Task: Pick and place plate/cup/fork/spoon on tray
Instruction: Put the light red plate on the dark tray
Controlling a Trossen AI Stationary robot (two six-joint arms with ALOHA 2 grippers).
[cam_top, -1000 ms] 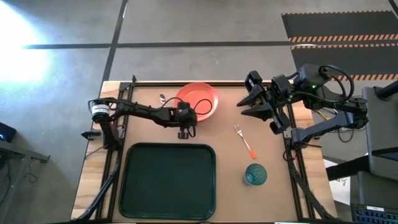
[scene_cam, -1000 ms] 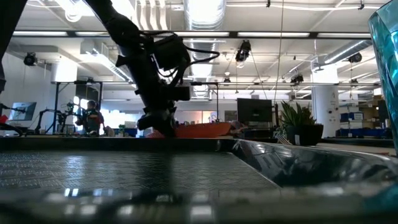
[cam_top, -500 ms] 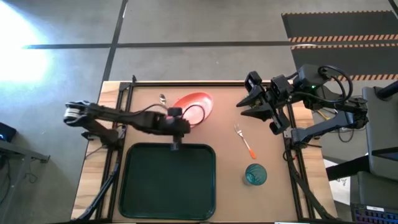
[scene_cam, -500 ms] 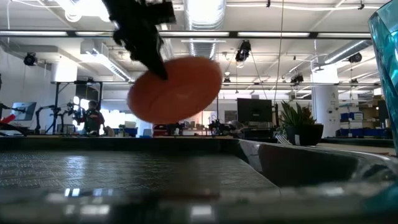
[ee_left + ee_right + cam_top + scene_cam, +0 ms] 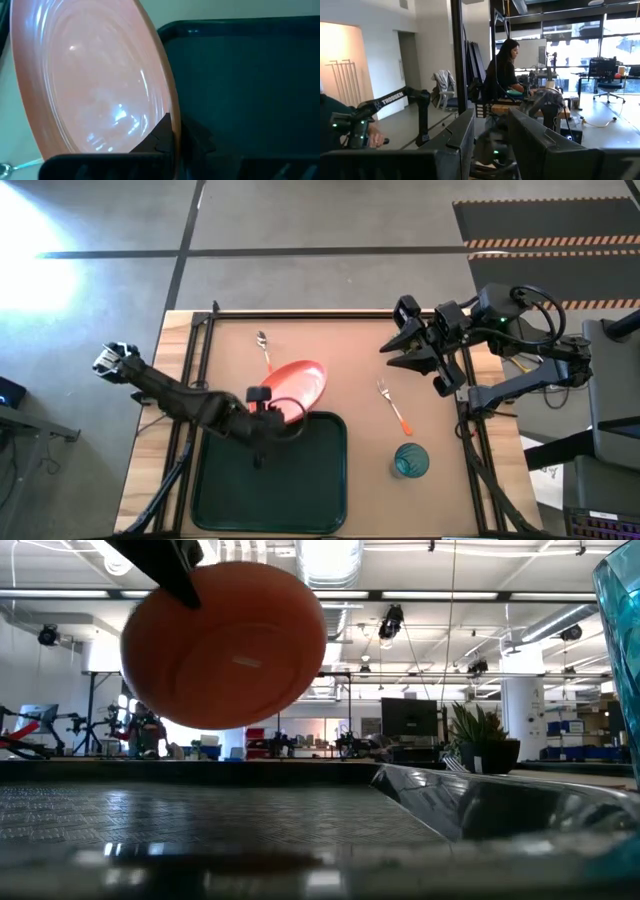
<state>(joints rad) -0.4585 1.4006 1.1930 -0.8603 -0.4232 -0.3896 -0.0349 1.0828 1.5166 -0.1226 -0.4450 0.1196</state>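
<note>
My left gripper point(image 5: 266, 412) is shut on the orange-red plate point(image 5: 296, 384) and holds it in the air over the far edge of the dark green tray point(image 5: 300, 480). In the low view the plate point(image 5: 225, 645) shows its underside, tilted. The spoon point(image 5: 262, 344) lies on the table beyond the plate. The fork point(image 5: 393, 406) and the teal cup point(image 5: 410, 460) are on the table to the right of the tray. My right gripper point(image 5: 398, 346) is open and empty, raised at the far right. My left gripper pinches the plate's rim point(image 5: 171, 120) between its two fingers, one finger point(image 5: 161, 136) on the plate's upper face and the other on its underside. It holds the edge nearest the tray. The plate is lifted clear and steeply tilted, reaching away from the fingers toward the far right.
The tray point(image 5: 250, 75) lies just below and in front of the plate, with bare table showing. The cup's wall point(image 5: 622, 640) stands close at the low view's right edge. A person sits in the room beyond the table point(image 5: 502, 67).
My left gripper has lifted the plate off the table's far side and carried it toward the near edge, to above the tray's far rim. The plate has gone from lying flat to steeply tilted. The spoon, once beside the plate, now lies uncovered.
</note>
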